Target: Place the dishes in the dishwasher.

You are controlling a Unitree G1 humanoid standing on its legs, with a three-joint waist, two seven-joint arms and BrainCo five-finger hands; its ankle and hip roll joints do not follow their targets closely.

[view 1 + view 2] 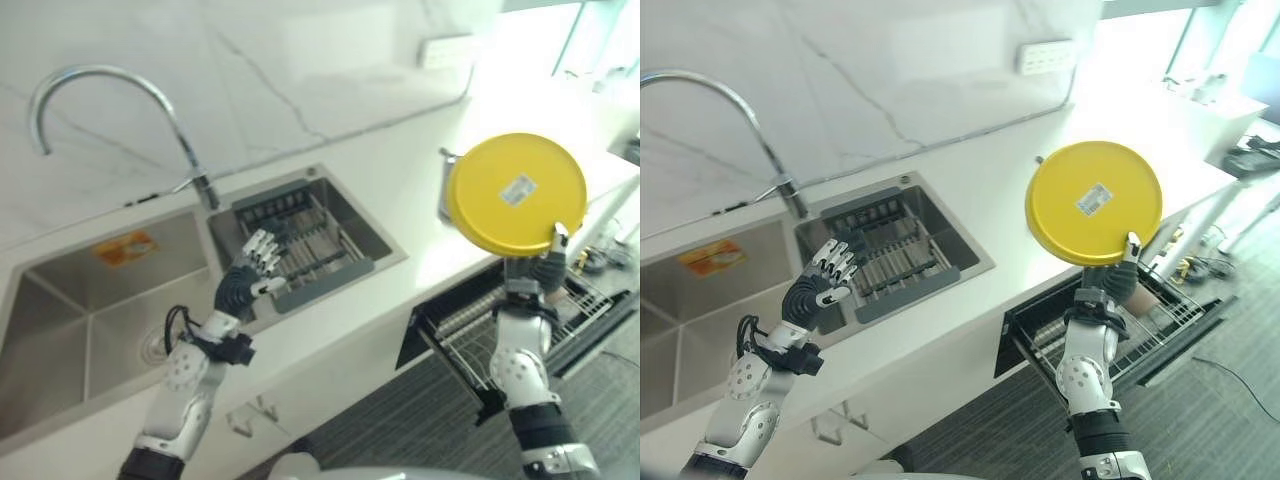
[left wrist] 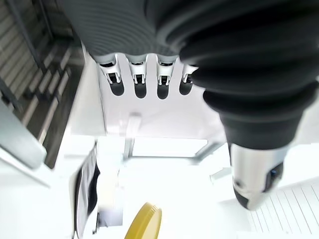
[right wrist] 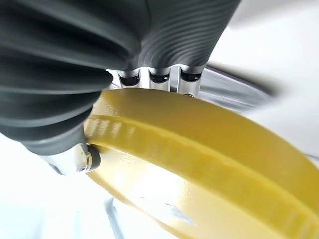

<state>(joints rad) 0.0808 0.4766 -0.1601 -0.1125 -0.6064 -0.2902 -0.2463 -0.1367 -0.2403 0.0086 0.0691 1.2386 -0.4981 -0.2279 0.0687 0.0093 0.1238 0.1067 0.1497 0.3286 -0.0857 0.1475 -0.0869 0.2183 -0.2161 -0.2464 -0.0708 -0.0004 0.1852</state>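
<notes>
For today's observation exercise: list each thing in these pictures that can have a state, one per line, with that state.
Yellow plate: held upright by its lower edge, above the rack.
Right hand: shut on the plate.
Left hand: open, empty, over the sink.
Dishwasher rack: pulled out.
Faucet: no water visible.

Strong daylight floods in from the far right, washing the white table (image 1: 420, 190) and marble wall (image 1: 260, 70) to glare. Wrist views are blown out, their backgrounds soft and unfocused.

White countertop (image 1: 400, 190) with inset sink (image 1: 110, 300)
</notes>
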